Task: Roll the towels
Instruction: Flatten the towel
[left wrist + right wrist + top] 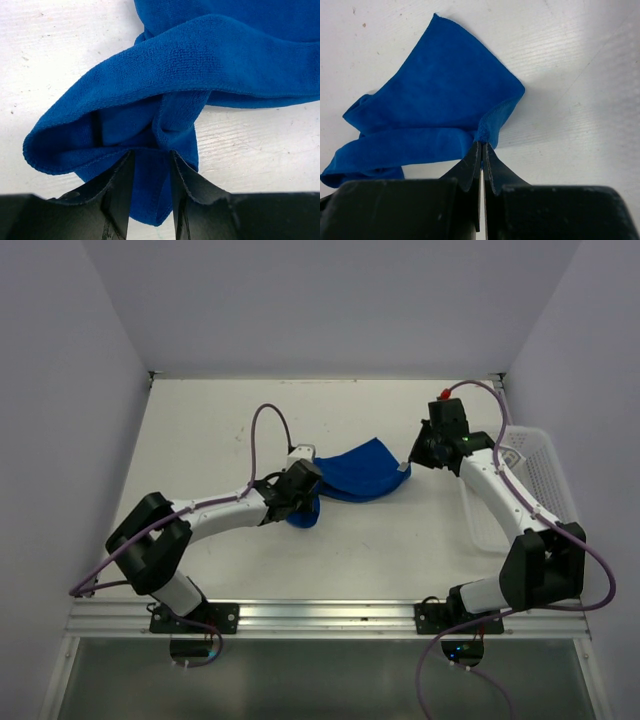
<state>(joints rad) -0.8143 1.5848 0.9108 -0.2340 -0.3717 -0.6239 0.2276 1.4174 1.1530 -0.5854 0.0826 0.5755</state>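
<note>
One blue towel (362, 474) lies stretched across the middle of the table between my two grippers. My left gripper (303, 496) is at its bunched left end. In the left wrist view a fold of the towel (210, 65) fills the gap between the two black fingers (117, 185), and the left gripper (150, 156) is still part open. My right gripper (411, 466) pinches the towel's right corner. In the right wrist view the right gripper (482, 145) is shut tight on the hem of the towel (440, 100), which spreads away flat with a loose fold at the left.
A white mesh basket (541, 478) stands at the table's right edge, just behind the right arm. White walls close the table at the back and on both sides. A metal rail (320, 615) runs along the near edge.
</note>
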